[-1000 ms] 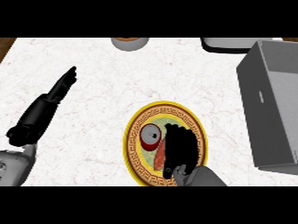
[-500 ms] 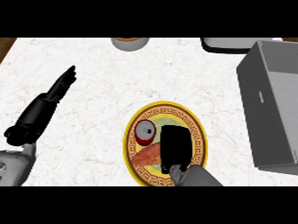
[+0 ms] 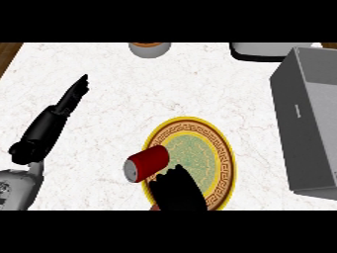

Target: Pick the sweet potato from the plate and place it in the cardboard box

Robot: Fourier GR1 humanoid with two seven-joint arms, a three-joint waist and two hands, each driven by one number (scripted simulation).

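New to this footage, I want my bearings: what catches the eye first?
The yellow-rimmed plate near the front centre, with a red can lying on its side at its left rim and the right robot hand over its near edge. A grey box fills the right side; the left robot hand lies outstretched at the left.

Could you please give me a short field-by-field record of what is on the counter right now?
counter: white marble top
plate: yellow-rimmed, patterned, near the front edge
can: red, on its side across the plate's left rim
right hand: over the plate's near part
sweet potato: barely visible, mostly hidden under the right hand
left hand: open, resting at the left, apart from the plate
box: grey, open-topped, at the right
bowl: at the far edge
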